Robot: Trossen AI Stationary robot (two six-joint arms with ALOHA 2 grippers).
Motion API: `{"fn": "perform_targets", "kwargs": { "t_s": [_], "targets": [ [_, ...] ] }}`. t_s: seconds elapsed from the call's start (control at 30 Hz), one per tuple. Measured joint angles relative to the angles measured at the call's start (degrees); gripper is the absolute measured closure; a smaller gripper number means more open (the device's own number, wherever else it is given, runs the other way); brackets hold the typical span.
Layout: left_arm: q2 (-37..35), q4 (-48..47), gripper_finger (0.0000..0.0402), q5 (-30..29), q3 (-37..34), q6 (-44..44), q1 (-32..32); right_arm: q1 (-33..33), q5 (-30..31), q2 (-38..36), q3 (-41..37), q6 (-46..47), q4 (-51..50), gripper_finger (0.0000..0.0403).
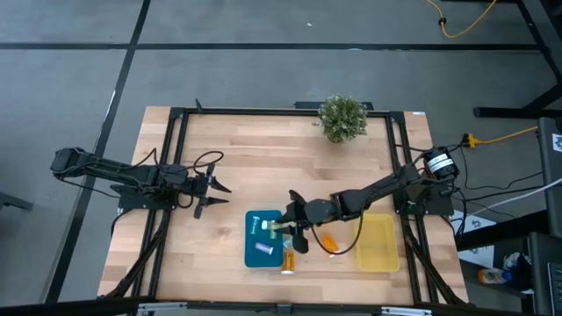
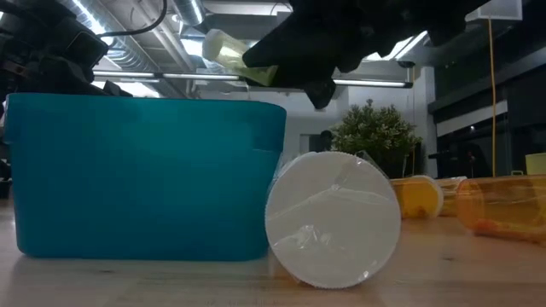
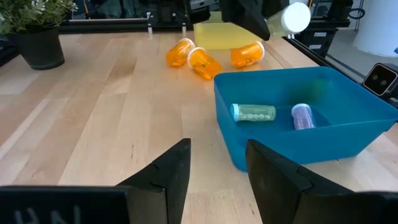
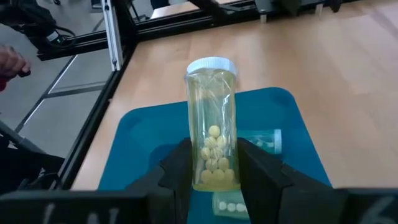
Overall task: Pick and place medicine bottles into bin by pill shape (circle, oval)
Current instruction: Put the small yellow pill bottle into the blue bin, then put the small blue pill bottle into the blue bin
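My right gripper (image 1: 290,228) is shut on a pale yellow-green bottle (image 4: 211,134) with a white cap, above the right part of the blue bin (image 1: 263,254). A teal bottle (image 3: 254,112) and a purple bottle (image 3: 302,116) lie on their sides in that bin. The yellow bin (image 1: 378,243) stands to the right. Orange bottles (image 1: 327,240) lie on the table between the bins and at the blue bin's near right corner (image 1: 288,261). My left gripper (image 1: 211,195) is open and empty, left of the blue bin. My right gripper pinches the pale bottle's bottom end (image 4: 211,177) between its two fingers (image 4: 177,171). The fingers come roughly level from the table's right and lie along the bottle. The capped end (image 4: 211,65) points toward the table's left. The bottle is lifted clear above the blue bin (image 4: 143,134).
A potted green plant (image 1: 342,117) stands at the table's far edge. A black frame rail (image 1: 281,111) runs around the table top. In the low view, a lying bottle's white cap (image 2: 333,219) shows beside the blue bin's wall (image 2: 145,179). Bare wood lies between my left gripper and the bin.
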Motion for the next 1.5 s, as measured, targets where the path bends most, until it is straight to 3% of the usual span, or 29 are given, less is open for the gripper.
{"fn": "perform_targets", "kwargs": {
  "t_s": [0.33,0.7,1.03,1.3,1.5],
  "targets": [
    [0.0,0.0,0.0254,0.0,0.0,0.0,0.0,0.0,0.7,0.0,0.0,0.1,2.3,0.0284],
    [0.0,0.0,0.0254,0.0,0.0,0.0,0.0,-0.1,0.8,0.0,0.0,0.1,3.6,0.0225],
    [0.0,0.0,0.0254,0.0,0.0,-0.1,0.0,-0.1,0.8,0.0,0.0,0.1,3.6,0.0221],
    [0.0,0.0,0.0254,0.0,0.0,-0.2,0.0,-0.1,0.6,-0.2,0.0,1.5,-3.3,0.0221],
    [0.0,0.0,0.0254,0.0,0.0,-0.2,0.0,0.6,-4.1,-0.6,0.0,6.2,-10.9,0.0221]
  ]
}}
